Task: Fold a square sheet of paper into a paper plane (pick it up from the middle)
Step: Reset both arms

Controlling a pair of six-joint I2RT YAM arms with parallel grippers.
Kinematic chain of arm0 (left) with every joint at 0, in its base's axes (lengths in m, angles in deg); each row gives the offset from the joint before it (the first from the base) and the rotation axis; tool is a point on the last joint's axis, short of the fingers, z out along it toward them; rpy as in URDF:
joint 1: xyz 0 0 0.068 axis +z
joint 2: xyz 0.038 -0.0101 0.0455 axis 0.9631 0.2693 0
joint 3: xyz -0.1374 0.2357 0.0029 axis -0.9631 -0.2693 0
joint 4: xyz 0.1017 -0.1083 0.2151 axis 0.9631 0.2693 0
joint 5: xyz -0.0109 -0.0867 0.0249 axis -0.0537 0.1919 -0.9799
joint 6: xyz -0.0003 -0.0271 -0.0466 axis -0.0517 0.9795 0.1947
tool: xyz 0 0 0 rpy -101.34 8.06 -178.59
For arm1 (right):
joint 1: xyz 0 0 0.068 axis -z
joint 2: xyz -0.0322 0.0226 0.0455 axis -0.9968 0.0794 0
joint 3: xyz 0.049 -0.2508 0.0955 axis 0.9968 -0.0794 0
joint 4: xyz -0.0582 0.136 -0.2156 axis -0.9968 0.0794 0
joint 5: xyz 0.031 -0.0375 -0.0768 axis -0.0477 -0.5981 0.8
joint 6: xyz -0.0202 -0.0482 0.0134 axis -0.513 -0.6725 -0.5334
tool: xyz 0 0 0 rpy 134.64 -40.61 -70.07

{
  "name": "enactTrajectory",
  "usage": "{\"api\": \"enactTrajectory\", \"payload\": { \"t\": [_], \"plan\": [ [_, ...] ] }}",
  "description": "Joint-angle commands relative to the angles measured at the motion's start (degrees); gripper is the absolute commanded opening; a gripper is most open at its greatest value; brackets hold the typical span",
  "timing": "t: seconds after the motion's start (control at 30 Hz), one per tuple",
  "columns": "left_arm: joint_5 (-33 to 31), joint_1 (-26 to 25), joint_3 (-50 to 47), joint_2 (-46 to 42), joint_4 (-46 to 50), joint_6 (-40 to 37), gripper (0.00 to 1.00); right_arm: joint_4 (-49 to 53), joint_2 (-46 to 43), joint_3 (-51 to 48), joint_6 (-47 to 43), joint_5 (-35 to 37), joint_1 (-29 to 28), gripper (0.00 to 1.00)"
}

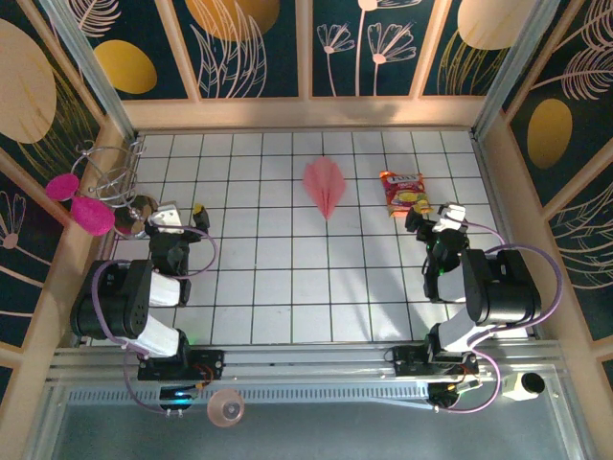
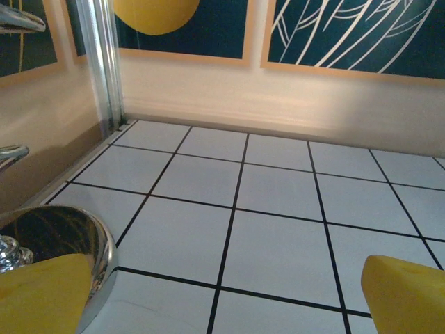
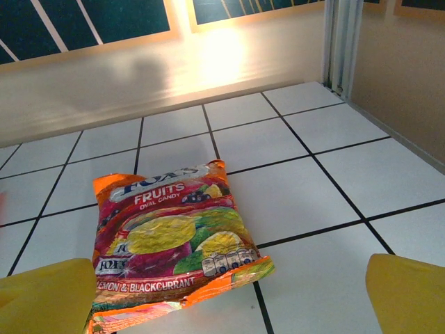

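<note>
The left gripper (image 1: 182,215) and right gripper (image 1: 436,218) are held empty, yellow-padded jaws spread wide. Just beyond the right one, a crinkled, glossy red-and-yellow snack packet (image 3: 174,236) is laid flat. Left of it, apart, the creased, kite-shaped salmon-pink paper plane (image 1: 324,184) is seen on the mid-table tiles.

From where I stand, the left arm (image 1: 134,309) at lower left and the right arm (image 1: 490,287) at lower right are chunky black-and-white units on black bases (image 1: 182,365), looped with lilac cables (image 1: 559,280), with fingertips in bright yellow pads (image 2: 42,296).

The pink paper plane (image 1: 325,185) lies flat mid-table, tip pointing toward the arms.
</note>
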Motion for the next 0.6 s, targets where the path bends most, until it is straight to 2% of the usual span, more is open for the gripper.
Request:
{"api": "enactTrajectory", "payload": {
  "t": [0.0,0.1,0.57],
  "plan": [
    [2.4,0.3,-0.1,0.3,-2.8,-0.9,0.99,-2.8,0.5,1.0,-1.2,0.5,-0.2,0.99],
    [4.4,0.3,2.3,0.5,1.7,-1.7,0.99,-2.8,0.4,1.0,-1.1,0.5,-0.2,0.99],
    [4.2,0.3,2.2,0.6,1.4,-1.4,0.99,-2.9,0.5,0.9,-1.2,0.5,-0.2,0.99]
  ]
}}
